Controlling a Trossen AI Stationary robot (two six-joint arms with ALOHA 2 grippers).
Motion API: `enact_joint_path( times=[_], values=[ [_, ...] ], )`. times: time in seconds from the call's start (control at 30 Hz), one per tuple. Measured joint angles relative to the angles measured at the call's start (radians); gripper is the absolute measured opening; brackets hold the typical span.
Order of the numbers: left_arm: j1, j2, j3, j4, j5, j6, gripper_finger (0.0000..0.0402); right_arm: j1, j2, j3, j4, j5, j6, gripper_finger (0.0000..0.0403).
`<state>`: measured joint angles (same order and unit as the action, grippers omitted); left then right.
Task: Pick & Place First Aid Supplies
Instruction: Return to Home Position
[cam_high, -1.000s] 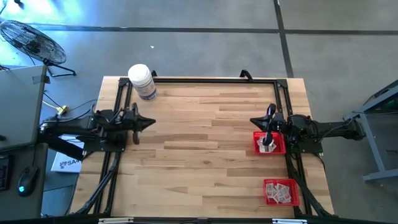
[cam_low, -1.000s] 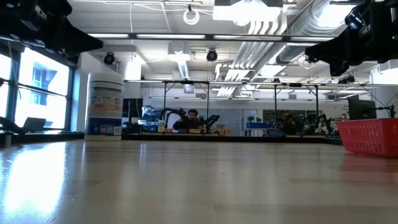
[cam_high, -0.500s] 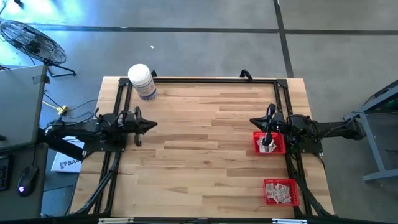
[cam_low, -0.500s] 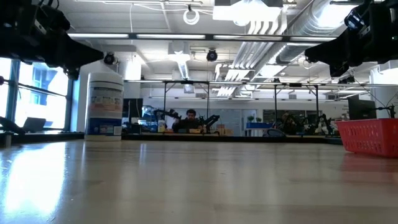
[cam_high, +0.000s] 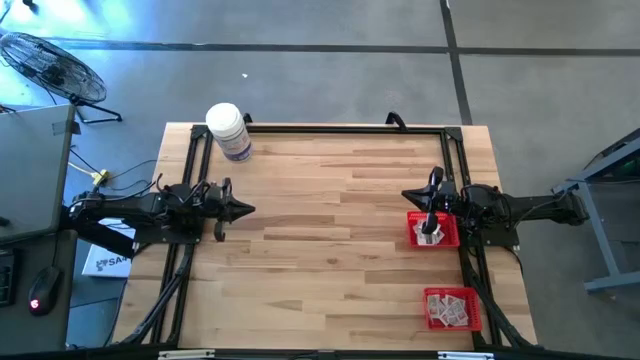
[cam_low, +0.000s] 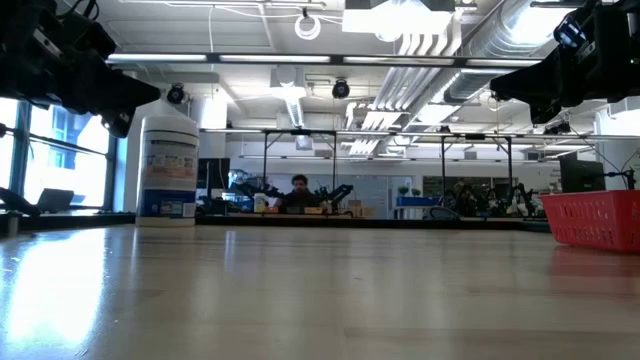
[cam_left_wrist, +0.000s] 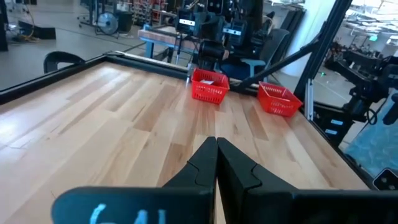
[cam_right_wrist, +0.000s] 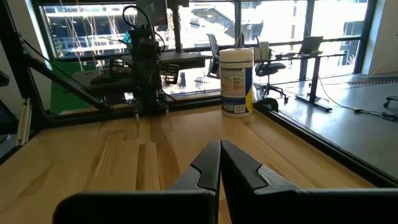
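Observation:
The first aid supplies, small pale packets, lie in two red mesh baskets at the table's right side. Several fill the near basket (cam_high: 428, 305), and a few (cam_high: 430, 237) show in the far basket (cam_high: 412, 232), partly hidden under my right arm. My left gripper (cam_high: 250, 209) hovers level over the table's left side, shut and holding nothing, as the left wrist view (cam_left_wrist: 217, 146) shows. My right gripper (cam_high: 405, 194) hovers level beside the far basket, also shut and holding nothing, as the right wrist view (cam_right_wrist: 220, 149) shows. The two grippers point at each other across the bare wood.
A large white bottle (cam_high: 228, 130) with a purple label stands at the far left corner and shows in the low view (cam_low: 167, 165). A black frame (cam_high: 320, 129) runs along the table's edges. Bare wood (cam_high: 320, 230) lies between the two arms.
My left gripper has sunk toward the table and rolled a little about its own line, staying shut.

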<state>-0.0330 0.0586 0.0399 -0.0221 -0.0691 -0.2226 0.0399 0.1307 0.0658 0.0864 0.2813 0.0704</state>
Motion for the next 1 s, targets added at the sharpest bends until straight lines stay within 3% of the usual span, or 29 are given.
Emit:
enact_joint_path(
  times=[1.0],
  values=[
    [0.000, 0.000, 0.000, -0.002, -0.002, 0.000, 0.0001, 0.000, 0.000, 0.000, 0.000, 0.000, 0.000, 0.0006]
  ],
)
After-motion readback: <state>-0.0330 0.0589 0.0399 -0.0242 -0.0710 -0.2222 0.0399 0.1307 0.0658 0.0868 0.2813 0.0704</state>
